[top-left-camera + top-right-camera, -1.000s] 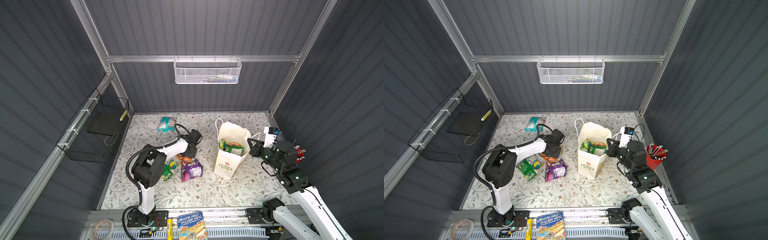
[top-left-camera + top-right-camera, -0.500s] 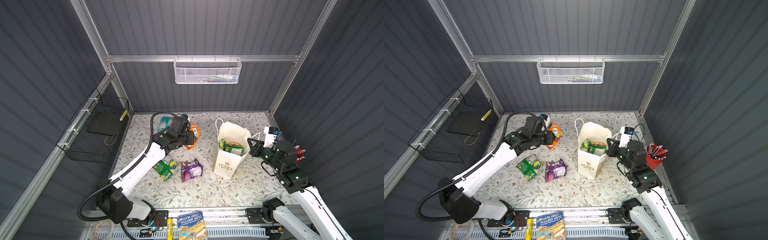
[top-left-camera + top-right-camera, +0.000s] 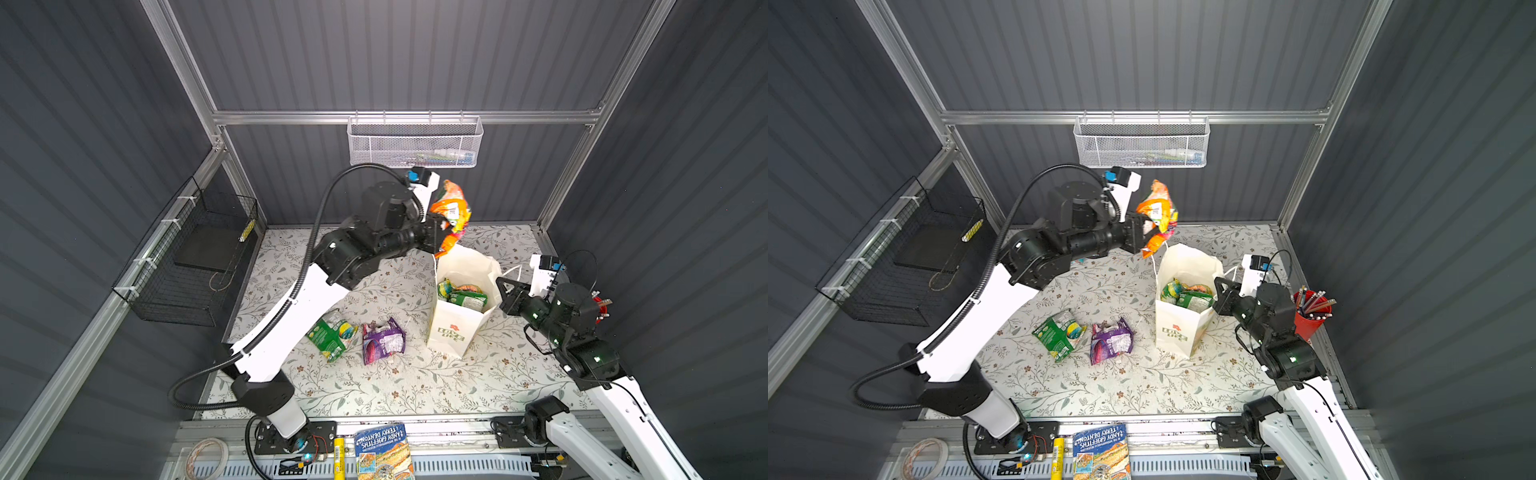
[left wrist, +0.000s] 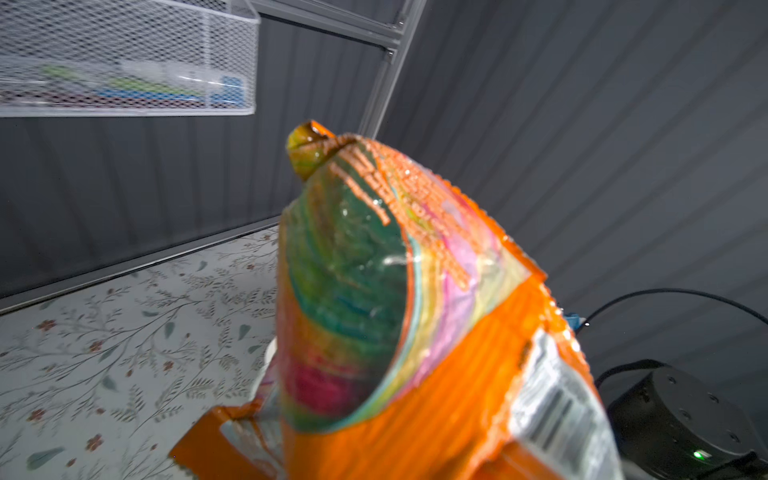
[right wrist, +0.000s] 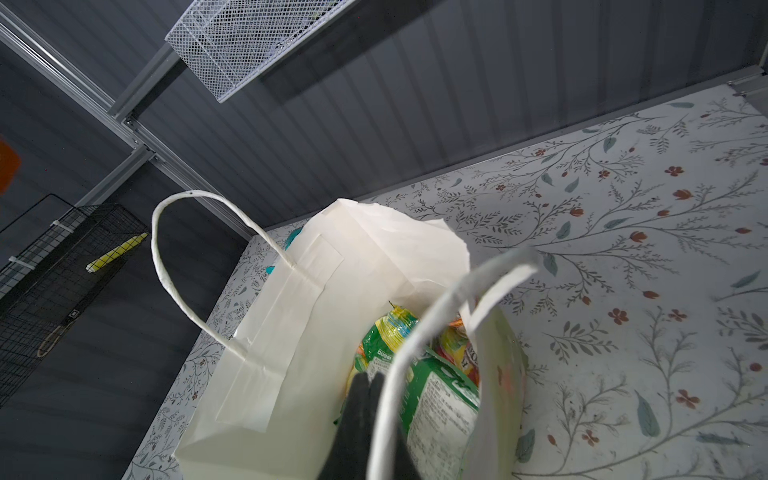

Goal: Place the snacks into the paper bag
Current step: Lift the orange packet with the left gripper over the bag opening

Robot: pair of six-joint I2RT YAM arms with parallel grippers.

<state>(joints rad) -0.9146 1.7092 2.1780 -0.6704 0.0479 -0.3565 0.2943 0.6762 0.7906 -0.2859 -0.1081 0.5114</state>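
My left gripper (image 3: 436, 232) is opening around an orange snack packet (image 3: 451, 212), held high in the air just behind and left of the paper bag's (image 3: 457, 328) open mouth. In the left wrist view that packet (image 4: 395, 311) hides the jaws. Several snacks (image 3: 463, 293) lie inside the white bag. A green packet (image 3: 332, 336) and a purple packet (image 3: 382, 340) lie on the floral table left of the bag. My right gripper (image 3: 500, 286) is shut at the bag's right rim. Its fingertips (image 5: 365, 380) press together behind the near cord handle; whether they pinch paper is unclear.
A red cup of pens (image 3: 1308, 320) stands right of the right arm. A white mesh basket (image 3: 415, 145) hangs on the back wall and a black wire basket (image 3: 191, 266) on the left wall. A blue-covered book (image 3: 384, 451) lies on the front rail.
My left arm lifted the orange packet off the table and swung it up and right toward the bag. The right arm and the bag stayed still.
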